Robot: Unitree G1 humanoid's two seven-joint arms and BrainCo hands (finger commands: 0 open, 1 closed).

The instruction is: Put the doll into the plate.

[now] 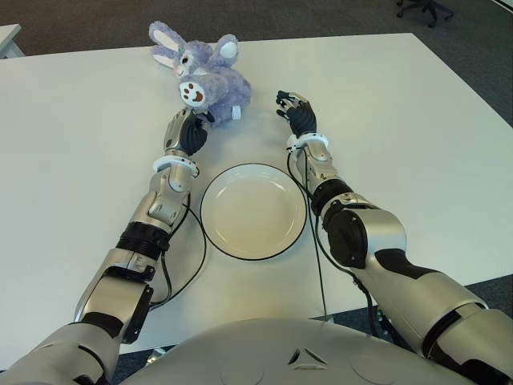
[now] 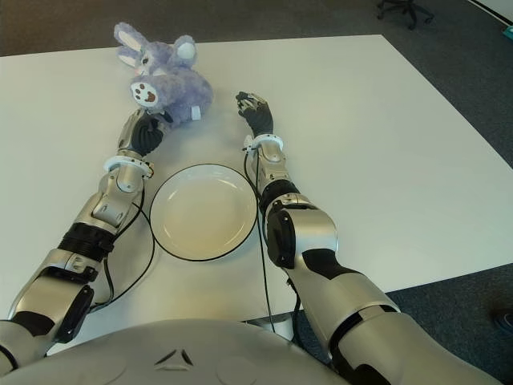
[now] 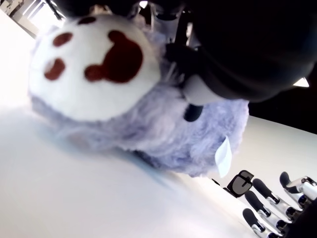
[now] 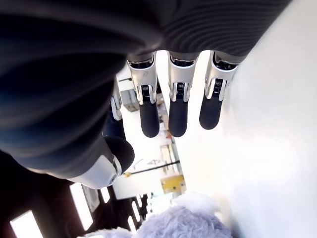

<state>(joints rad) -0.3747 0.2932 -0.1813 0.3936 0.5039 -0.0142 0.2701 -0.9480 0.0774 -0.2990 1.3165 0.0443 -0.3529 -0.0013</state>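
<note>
A purple bunny doll (image 1: 204, 76) is lying on the white table (image 1: 80, 144), with one white paw with brown spots facing the robot. The left robot hand (image 1: 191, 132) is sitting right under that paw, on the side nearer the robot. In the left wrist view, the paw and fluffy body are filling the picture, and the dark fingers (image 3: 190, 99) are pressing into the fur. I cannot tell if this robot hand is really squeezing the doll or just touching it.

The right robot hand (image 1: 298, 112) is waiting just beside the doll, on the doll's right side, with a small gap of bare table between them. Its fingers (image 4: 148, 116) are hanging loose and spread apart, and they are holding nothing. The right wrist view is showing a bit of purple fur a little way past the fingertips.

The round white plate (image 1: 253, 210) with a dark rim is sitting between the two forearms, nearer the robot than both robot hands. The doll is lying farther out than the plate and is not touching it.
</note>
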